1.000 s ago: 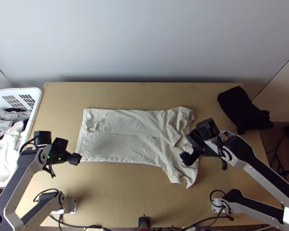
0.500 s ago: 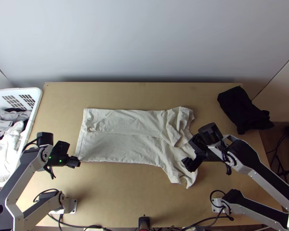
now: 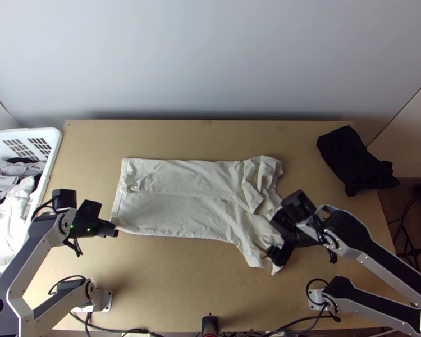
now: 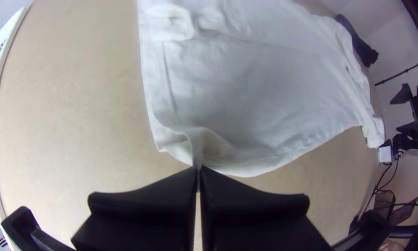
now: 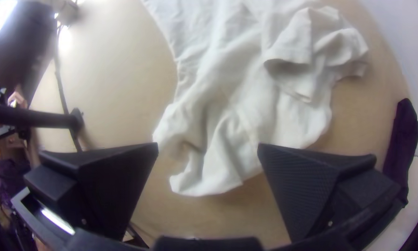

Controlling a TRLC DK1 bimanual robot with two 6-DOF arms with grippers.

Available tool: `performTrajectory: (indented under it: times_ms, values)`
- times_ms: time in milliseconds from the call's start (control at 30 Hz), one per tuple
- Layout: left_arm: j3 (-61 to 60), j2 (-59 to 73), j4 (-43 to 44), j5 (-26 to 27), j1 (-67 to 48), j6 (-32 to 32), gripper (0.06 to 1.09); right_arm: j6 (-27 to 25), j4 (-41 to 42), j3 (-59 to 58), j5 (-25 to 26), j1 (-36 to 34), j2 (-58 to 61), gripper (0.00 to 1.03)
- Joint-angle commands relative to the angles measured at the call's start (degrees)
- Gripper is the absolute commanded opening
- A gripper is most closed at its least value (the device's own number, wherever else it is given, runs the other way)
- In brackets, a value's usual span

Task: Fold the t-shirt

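The cream t-shirt [image 3: 182, 215] lies across the table, its far side folded over once lengthwise, with a bunched sleeve at the right end. At its near left corner is my left gripper [image 3: 115, 229]. In the left wrist view my left gripper [image 4: 198, 171] is shut on the hem corner, which is pulled up in a small peak. Over the shirt's near right end, the sleeve part, stands my right gripper [image 3: 272, 255]. In the right wrist view my right gripper [image 5: 208, 146] is open, the sleeve cloth [image 5: 213, 162] lying between and beyond its fingers.
A white laundry basket [image 3: 52, 147] with clothes stands at the table's left edge. A black cloth [image 3: 353, 160] lies at the far right corner. Cables [image 3: 289, 327] run along the near edge. Bare wood [image 3: 171, 275] stretches in front of the shirt.
My left gripper has taken hold of the hem corner and lifted it slightly. The right gripper has moved toward the near edge over the sleeve and turned a little.
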Motion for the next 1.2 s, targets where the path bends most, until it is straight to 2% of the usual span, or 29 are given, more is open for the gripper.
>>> performTrajectory:
  times_ms: [0, 133, 233, 467, 667, 767, 833, 900, 967, 1000, 1167]
  values:
    - [2.3, -0.8, -0.1, 1.6, -0.5, -2.1, 0.09, -1.8, -2.0, -3.2, -0.3, 6.3, 1.1, 0.99]
    - [3.1, -0.8, -0.7, 1.7, -0.6, -2.4, 0.09, -4.4, -1.2, -4.5, 0.3, 9.8, 3.4, 0.96]
    - [3.4, -0.7, -0.7, 1.7, -0.7, -2.6, 0.09, -6.5, 1.6, -5.7, 3.4, 11.9, 5.7, 0.96]
    - [3.9, -0.3, -0.6, 1.7, -0.6, -3.4, 0.09, -8.9, 5.7, -8.0, 5.6, 13.2, 9.7, 0.96]
    - [4.3, 0.0, -0.6, 1.8, -0.8, -4.1, 0.09, -8.5, 10.3, -8.4, 6.1, 13.0, 13.8, 0.95]
    - [4.7, 0.6, -0.6, 1.8, -0.8, -4.2, 0.09, -7.5, 11.9, -8.4, 6.2, 13.0, 15.5, 0.81]
    - [5.0, 0.9, -0.5, 1.8, -0.9, -4.2, 0.09, -7.0, 13.0, -8.3, 6.2, 13.1, 16.3, 0.65]
    - [5.3, 1.4, -0.5, 1.8, -1.1, -4.3, 0.09, -6.8, 13.7, -8.2, 6.3, 13.0, 16.4, 0.43]
    - [5.7, 1.6, -0.5, 1.8, -1.1, -4.3, 0.09, -6.8, 13.8, -7.7, 6.8, 12.7, 16.2, 0.11]
    - [5.9, 1.7, -0.5, 1.8, -1.1, -4.3, 0.09, -6.8, 13.7, -7.4, 7.5, 12.4, 15.9, 0.02]
    - [7.2, 2.1, -0.5, 1.9, -1.2, -4.4, 0.09, -7.3, 11.8, -6.0, 7.9, 9.2, 14.0, 0.03]
